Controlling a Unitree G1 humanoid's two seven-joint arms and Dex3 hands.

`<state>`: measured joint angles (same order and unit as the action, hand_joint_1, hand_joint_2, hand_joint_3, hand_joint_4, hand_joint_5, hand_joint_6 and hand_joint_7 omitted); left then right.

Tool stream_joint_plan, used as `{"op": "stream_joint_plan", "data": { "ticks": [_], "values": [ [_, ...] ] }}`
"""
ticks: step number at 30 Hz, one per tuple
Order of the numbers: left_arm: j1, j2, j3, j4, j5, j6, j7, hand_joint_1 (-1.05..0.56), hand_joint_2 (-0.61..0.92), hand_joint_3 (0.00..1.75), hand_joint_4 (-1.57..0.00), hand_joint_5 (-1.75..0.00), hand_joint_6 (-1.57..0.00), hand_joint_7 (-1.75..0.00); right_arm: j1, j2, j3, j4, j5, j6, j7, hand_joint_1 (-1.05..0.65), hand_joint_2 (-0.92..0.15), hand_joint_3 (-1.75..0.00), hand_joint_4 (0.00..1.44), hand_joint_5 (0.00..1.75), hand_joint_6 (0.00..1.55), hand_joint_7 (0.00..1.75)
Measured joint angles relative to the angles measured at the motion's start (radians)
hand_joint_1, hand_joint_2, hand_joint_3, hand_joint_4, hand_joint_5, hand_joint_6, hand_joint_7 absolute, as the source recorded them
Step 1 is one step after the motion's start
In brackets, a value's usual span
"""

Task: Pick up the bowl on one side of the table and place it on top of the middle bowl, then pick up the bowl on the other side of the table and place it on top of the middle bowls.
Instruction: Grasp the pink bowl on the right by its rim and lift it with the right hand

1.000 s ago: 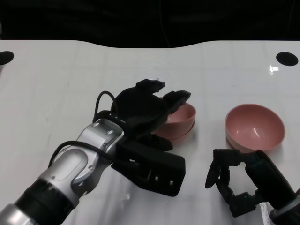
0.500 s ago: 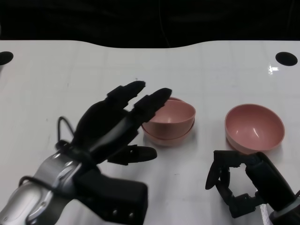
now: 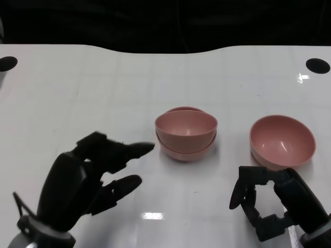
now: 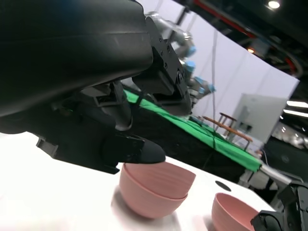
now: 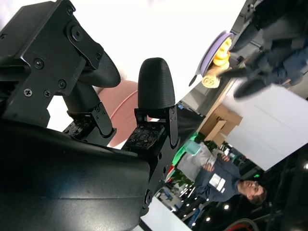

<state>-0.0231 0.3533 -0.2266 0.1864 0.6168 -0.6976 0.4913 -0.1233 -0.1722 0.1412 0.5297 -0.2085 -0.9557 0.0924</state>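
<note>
Bowls on the white bench (image 3: 77,88): two pink plastic bowls nested mid-bench (image 3: 186,134), one single pink plastic bowl (image 3: 282,140) to their right.
The black left hand (image 3: 85,178) hovered near the stack's left side, apart from it, its fingers (image 3: 132,151) spread and holding nothing. The black right hand (image 3: 269,199) sat just before the single bowl, not touching it, fingers (image 3: 239,194) closed and empty. In the right wrist view a person (image 5: 226,185) stood in the background.

The upper pink plastic bowl (image 3: 185,128) hides most of the lower stacked pink bowl (image 3: 187,151). At five o'clock, the black right hand (image 3: 269,199) is cut off, perhaps empty.
</note>
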Motion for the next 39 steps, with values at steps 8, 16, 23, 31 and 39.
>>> {"op": "stream_joint_plan", "data": {
  "ticks": [8,16,23,31,39],
  "values": [
    [0.099,-0.046,0.046,0.012,-0.076,-0.085,0.001,0.00,0.32,1.49,-0.93,-1.63,-0.96,-1.18,0.004,-0.003,-0.010,-0.001,0.018,-0.001,0.015,0.09,-0.13,-1.65,0.87,1.75,0.86,1.31],
    [0.132,-0.079,0.070,0.073,-0.123,-0.144,-0.026,0.04,0.28,1.50,-0.90,-1.65,-0.87,-1.44,0.012,-0.021,-0.017,-0.013,0.035,-0.001,0.033,0.09,-0.16,-1.57,0.87,1.71,0.86,1.27],
    [0.134,-0.100,0.080,0.130,-0.128,-0.179,-0.030,0.04,0.28,1.53,-0.87,-1.64,-0.84,-1.45,0.011,-0.036,-0.045,-0.015,-0.015,-0.038,-0.001,0.00,-0.43,-1.04,0.68,1.32,0.69,0.90],
    [0.131,-0.111,0.099,0.164,-0.128,-0.225,-0.030,0.04,0.29,1.51,-0.86,-1.67,-0.84,-1.45,0.028,-0.057,-0.095,-0.153,-0.135,0.050,-0.085,-0.20,-0.73,-0.47,0.36,1.05,0.46,0.61],
    [0.131,-0.120,0.109,0.164,-0.115,-0.228,-0.033,0.04,0.29,1.50,-0.86,-1.68,-0.85,-1.46,0.067,-0.078,-0.137,-0.337,-0.277,0.224,-0.158,-0.34,-0.88,-0.01,0.36,0.78,0.45,0.33]
  ]
}}
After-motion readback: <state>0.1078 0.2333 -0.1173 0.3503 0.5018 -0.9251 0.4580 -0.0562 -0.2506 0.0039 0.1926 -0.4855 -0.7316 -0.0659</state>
